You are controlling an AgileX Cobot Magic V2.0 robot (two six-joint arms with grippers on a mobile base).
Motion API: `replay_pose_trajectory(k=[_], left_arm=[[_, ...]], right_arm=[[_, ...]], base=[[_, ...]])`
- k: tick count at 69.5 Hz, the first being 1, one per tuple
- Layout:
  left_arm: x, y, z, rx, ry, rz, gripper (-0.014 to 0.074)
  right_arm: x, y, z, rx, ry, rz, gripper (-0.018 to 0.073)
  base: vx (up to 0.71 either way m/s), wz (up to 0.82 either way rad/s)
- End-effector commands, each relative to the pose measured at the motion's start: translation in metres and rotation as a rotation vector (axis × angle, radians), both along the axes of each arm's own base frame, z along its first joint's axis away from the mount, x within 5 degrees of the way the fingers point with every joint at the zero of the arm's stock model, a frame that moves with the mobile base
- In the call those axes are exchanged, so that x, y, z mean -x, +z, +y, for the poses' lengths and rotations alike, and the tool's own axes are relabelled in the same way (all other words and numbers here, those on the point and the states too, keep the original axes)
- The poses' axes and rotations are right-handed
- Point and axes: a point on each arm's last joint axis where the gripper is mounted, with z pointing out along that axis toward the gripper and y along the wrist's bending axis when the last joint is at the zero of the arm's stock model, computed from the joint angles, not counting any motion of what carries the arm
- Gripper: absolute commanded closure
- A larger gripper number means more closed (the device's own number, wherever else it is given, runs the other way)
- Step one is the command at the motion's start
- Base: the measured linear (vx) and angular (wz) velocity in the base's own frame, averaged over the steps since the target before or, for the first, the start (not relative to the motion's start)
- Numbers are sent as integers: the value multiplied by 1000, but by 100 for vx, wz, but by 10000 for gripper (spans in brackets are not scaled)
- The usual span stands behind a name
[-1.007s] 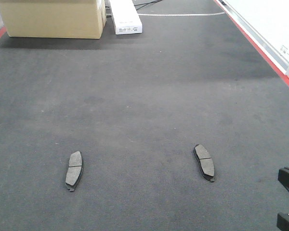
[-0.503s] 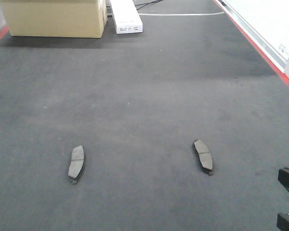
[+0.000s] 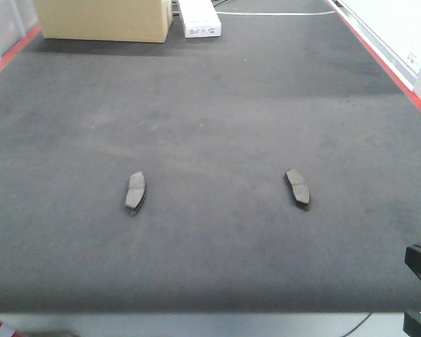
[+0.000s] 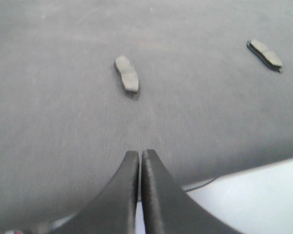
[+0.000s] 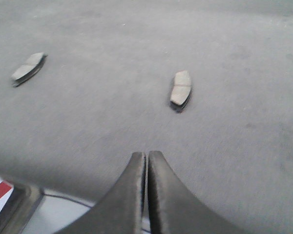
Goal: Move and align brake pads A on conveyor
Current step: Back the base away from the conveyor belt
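Brake pads A [image 3: 134, 191], small flat dark-grey oblong pieces, number two here: the left pad [image 4: 127, 73] and the right pad [image 5: 181, 87] lie well apart on the dark charcoal, felt-textured conveyor tabletop [image 3: 210, 105], toward its near edge. The left claw [image 4: 139, 155] and right claw [image 5: 146, 155] hang clenched and empty above that edge. This looks like the approach. Next, each claw needs to open and descend over its pad.

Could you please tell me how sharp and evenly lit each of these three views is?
Front view: fairly sharp, the conveyor shows a darker band across its far part. Left wrist view: soft, the left gripper blurred. Right wrist view: soft too, the nearer brake pad smeared.
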Motion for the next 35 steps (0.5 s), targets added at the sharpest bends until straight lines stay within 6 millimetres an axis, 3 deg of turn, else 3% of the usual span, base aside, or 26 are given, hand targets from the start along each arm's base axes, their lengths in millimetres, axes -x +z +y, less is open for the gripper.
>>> replay_pose_trajectory(k=[1, 35], left_arm=[[-4, 13, -1, 30, 1, -80, 603], [-4, 13, -1, 30, 1, -80, 603]], right_arm=[[-4, 15, -1, -14, -19, -87, 566], [-4, 15, -1, -14, -19, -87, 566]], base=[[-21, 9], [-19, 12]])
